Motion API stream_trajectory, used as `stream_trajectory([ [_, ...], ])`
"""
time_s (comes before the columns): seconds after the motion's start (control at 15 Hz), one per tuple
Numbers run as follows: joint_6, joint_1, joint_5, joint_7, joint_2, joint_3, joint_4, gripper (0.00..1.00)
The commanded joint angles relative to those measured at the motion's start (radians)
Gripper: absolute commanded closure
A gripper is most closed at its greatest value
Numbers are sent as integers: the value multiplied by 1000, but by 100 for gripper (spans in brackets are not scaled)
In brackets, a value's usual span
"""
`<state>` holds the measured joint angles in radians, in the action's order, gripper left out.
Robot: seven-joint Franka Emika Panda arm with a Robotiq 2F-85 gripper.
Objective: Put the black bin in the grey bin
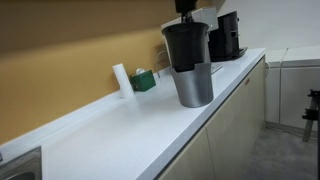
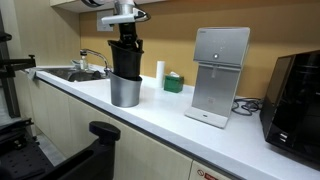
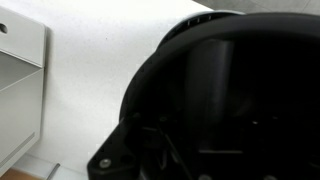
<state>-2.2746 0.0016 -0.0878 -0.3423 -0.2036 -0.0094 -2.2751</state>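
Note:
The black bin (image 1: 186, 46) hangs upright from my gripper (image 1: 186, 14), its lower part inside the mouth of the grey bin (image 1: 195, 87), which stands on the white counter. In an exterior view the black bin (image 2: 125, 58) sits partly inside the grey bin (image 2: 124, 92) under the gripper (image 2: 124, 28). The gripper is shut on the black bin's rim. In the wrist view the black bin's dark inside (image 3: 230, 90) fills most of the picture and hides the fingers.
A black coffee machine (image 1: 227, 37) stands behind the bins. A green box (image 1: 145, 80) and a white bottle (image 1: 121, 79) stand by the wall. A silver-grey upright unit and a sink (image 2: 72, 74) are on the counter (image 1: 120, 130).

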Motion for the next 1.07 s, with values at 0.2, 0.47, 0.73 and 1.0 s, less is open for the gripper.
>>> stream_trajectory([
  [0.2, 18, -5, -132, 120, -14, 19, -16, 99],
  [0.47, 36, -1, -170, 156, -6, 29, -27, 99],
  [0.73, 43, 6, -171, 172, 6, 42, -35, 99],
  [1.0, 47, 16, -168, 182, 27, 58, -36, 99],
])
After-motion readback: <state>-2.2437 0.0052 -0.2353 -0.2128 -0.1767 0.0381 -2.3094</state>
